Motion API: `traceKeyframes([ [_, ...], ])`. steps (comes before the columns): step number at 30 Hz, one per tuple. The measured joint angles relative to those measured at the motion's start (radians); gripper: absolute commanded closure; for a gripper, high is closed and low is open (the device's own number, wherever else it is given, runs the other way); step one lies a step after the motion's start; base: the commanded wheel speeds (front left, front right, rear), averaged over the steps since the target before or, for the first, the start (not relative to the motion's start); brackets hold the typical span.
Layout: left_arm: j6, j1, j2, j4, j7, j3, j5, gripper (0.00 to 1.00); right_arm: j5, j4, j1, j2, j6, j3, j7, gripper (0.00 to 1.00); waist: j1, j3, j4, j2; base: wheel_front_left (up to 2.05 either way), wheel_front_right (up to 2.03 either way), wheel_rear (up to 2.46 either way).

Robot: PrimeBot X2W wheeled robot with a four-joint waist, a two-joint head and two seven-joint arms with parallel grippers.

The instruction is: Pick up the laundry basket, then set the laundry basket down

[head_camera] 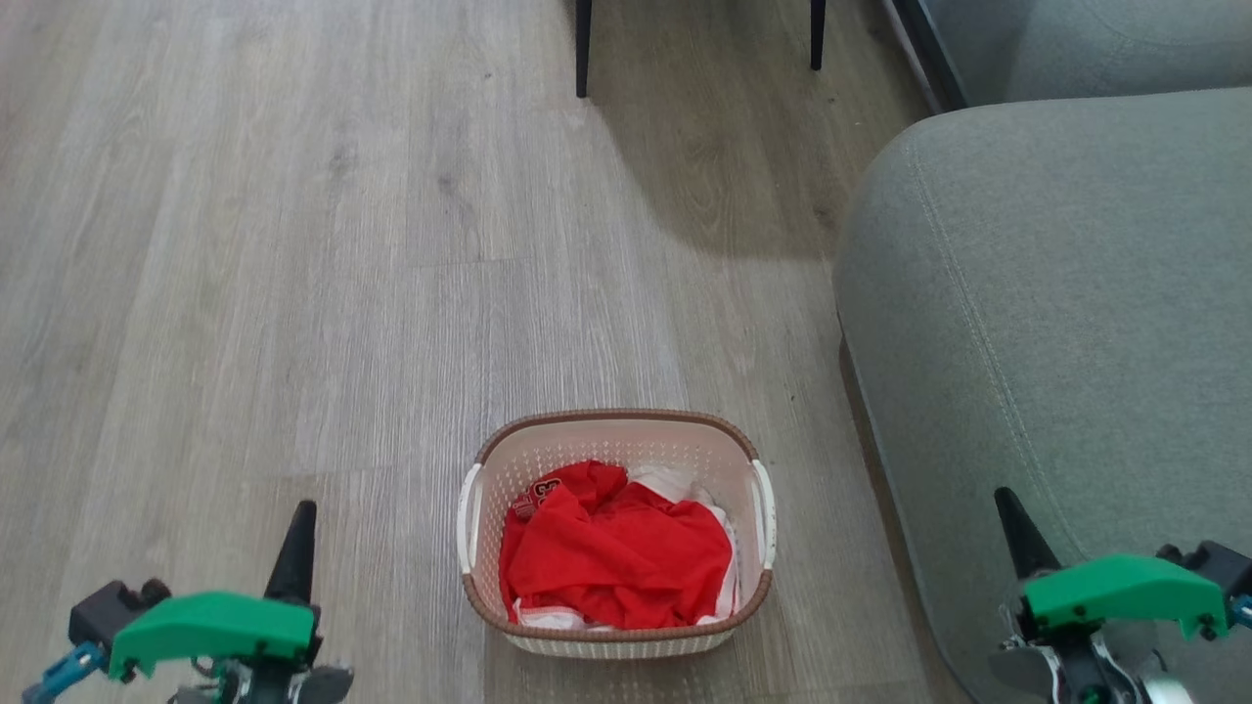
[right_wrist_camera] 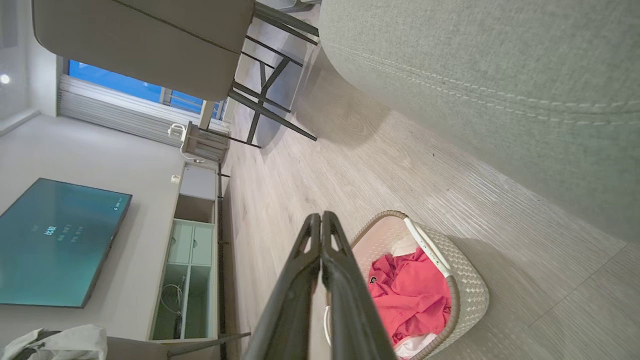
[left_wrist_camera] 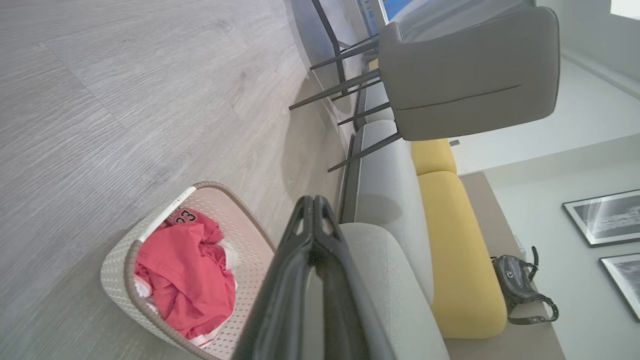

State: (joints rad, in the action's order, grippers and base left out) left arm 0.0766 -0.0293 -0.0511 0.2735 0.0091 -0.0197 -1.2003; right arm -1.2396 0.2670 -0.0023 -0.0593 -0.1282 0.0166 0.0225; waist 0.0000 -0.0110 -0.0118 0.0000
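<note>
Flanking the laundry basket (head_camera: 606, 445), both arms point forward, jaws closed, apparently touching nothing.

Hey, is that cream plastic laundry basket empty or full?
Partly full: the cream perforated plastic laundry basket holds crumpled red and white clothes, piled below its brown rim.

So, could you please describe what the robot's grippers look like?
The left gripper and right gripper each have two long, dark, tapering fingers with triangular cut-outs near the tips, a bright green moulded cover at the base and black fittings beside it.
</note>
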Motion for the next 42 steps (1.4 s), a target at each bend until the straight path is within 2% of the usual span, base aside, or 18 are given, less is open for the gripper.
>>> traceKeyframes([
  [36,0.047,0.079,0.005,0.002,0.097,-0.056,-0.388,1.0,-0.376,0.008,-0.042,0.0,0.0,0.079,-0.102,1.0,0.0,0.014,0.012,0.0001,0.0,0.0,0.0],
  [42,0.047,0.091,0.005,0.002,0.097,-0.057,-0.404,1.0,-0.391,0.009,-0.057,0.0,0.0,0.081,-0.105,1.0,0.0,0.014,0.012,0.0,0.0,0.0,0.0],
])
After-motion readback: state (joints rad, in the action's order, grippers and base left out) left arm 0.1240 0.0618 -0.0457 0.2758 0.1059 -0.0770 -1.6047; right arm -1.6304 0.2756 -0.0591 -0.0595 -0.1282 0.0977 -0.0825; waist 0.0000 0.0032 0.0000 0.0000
